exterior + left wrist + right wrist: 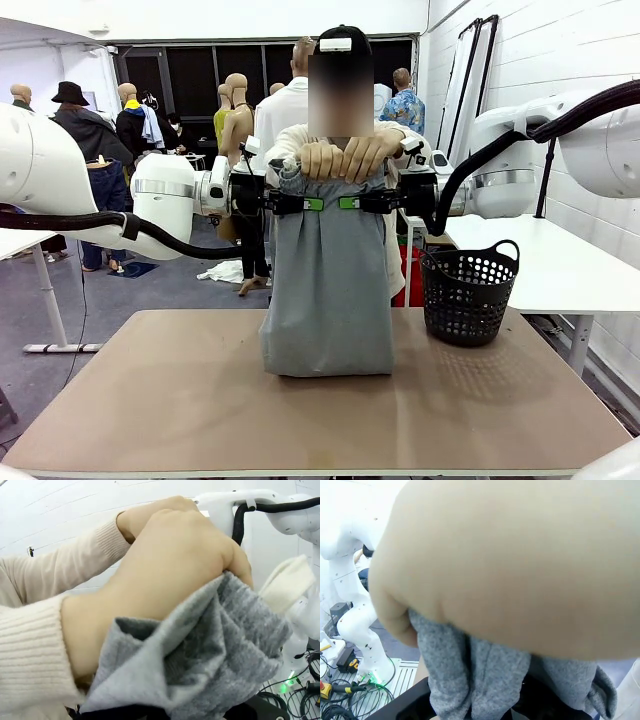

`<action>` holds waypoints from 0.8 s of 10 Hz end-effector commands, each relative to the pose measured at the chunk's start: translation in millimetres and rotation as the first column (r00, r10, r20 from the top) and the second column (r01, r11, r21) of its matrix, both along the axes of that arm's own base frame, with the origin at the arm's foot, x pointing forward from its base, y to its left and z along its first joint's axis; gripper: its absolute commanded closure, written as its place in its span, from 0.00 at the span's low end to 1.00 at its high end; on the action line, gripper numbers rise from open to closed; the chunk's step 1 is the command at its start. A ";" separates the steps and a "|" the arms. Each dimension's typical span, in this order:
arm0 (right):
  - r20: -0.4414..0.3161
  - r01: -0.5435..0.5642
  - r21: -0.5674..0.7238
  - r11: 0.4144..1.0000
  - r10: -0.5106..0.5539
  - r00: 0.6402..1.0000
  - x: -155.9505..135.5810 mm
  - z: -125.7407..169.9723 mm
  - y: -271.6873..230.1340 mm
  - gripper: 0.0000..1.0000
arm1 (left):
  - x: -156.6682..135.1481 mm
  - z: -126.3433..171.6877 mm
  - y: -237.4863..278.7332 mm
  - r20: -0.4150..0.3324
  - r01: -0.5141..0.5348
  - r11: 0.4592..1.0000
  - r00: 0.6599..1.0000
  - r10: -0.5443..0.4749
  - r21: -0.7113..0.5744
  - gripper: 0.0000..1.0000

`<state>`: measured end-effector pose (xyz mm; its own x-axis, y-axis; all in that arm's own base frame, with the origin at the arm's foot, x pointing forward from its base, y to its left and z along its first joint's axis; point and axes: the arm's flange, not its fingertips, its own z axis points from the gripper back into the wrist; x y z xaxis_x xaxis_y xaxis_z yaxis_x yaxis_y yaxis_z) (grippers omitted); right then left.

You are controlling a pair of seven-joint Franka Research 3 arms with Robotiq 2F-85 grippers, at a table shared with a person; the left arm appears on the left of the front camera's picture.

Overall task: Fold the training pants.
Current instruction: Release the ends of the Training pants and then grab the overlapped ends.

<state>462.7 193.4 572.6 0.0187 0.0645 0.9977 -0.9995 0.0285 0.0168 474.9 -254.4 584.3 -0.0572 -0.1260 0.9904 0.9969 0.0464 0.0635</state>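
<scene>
Brown tabletop lies nearest me, and the training pants hang over its middle as a grey panel whose lower edge rests on the wood, slightly bulged. Higher up, the left gripper and the right gripper come in from either side. Both are clenched on the cloth just under its top edge, green pads facing each other across a narrow gap. Right above them the person's hands bunch the top of the garment. I judge that we are mid-fold, with the cloth shared between us. To do this well I would move both arms together at one height and lower the panel evenly, so it lies flat rather than crumpling at the bottom. I would let go only once the person has the weight or the cloth is down. Farther off to the right stands a black basket, apart from the pants; I would steer clear of it. Some things are hard to read. How deep my pads bite is hidden by a hand and bunched jersey close to the wrist cameras. The waistband is covered by the hands. I cannot tell whether the bottom edge is a fold or the cuffs, nor how many layers hang.
</scene>
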 end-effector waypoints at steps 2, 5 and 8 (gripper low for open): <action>0.002 -0.010 0.014 1.000 0.010 1.000 -1.4 3.7 0.1 1.00 | -3.7 0.6 0.4 0.010 -0.001 1.000 1.000 0.001 -0.025 1.00; 0.002 -0.010 0.014 1.000 0.010 1.000 -1.4 3.7 0.1 1.00 | -3.7 0.6 0.4 0.010 -0.001 1.000 1.000 0.001 -0.025 1.00; 0.002 -0.010 0.014 1.000 0.010 1.000 -1.4 3.7 0.1 1.00 | -3.7 0.6 0.4 0.010 -0.001 1.000 1.000 0.001 -0.025 1.00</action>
<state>462.6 193.5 572.7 0.0185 0.0641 0.9978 -0.9995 0.0275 0.0168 474.3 -254.2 585.2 -0.0589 -0.1256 0.9903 0.9968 0.0466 0.0652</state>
